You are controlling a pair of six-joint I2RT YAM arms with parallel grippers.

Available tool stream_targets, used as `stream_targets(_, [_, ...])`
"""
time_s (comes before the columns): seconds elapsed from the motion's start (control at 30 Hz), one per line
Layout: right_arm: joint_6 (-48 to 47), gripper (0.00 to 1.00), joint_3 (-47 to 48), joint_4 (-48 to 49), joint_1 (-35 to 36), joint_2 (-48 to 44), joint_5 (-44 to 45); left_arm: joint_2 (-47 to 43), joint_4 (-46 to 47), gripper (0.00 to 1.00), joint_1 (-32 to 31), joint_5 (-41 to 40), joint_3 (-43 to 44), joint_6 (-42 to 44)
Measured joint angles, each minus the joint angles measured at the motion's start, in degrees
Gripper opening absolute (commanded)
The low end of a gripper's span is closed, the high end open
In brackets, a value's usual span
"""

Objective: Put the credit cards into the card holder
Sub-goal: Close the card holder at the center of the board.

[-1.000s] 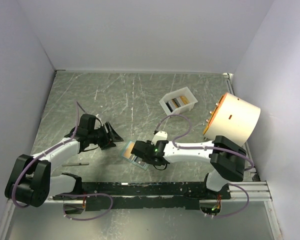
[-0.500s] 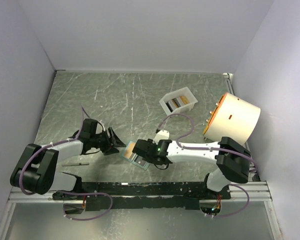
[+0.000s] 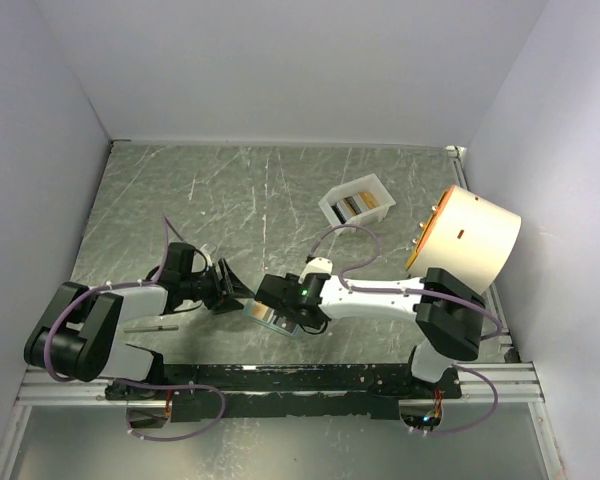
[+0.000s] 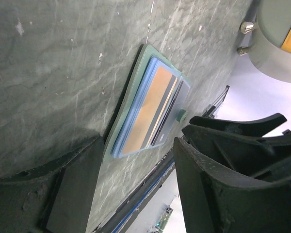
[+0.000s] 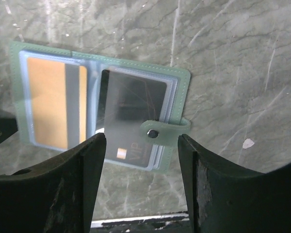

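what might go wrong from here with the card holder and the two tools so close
The dark card lies square in the card holder and looks seated. The left tool, open beside the holder's edge, could push the unpinned holder. The snap tab overlaps the card and might snag.

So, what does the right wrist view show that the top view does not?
Only the right wrist view: the open wallet's snap strap lies over the dark card. Only the top view: the white tray, the cream drum, most of the left gripper. Both: the wallet flat on the table, the open right gripper over it.
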Motion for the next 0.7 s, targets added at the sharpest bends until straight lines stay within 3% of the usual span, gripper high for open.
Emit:
stream_targets(0.3, [-0.17,0.48,1.55,-2.84,-0.70,5.79,0.72,-0.37,-0.11,0.70,0.00,-0.07,-0.22,0.04])
stream_targets(0.47, [-0.22,0.24,1.62,-4.44,-0.68,6.21,2.93,-2.49,-4.07,0.72,0.00,-2.12,0.33,1.90])
stream_targets(0.7, [-1.81,0.22,-2.21,-1.25,-0.72,4.11,6.51,-3.87,-9.86,0.73,0.00,-6.40,3.50,4.74])
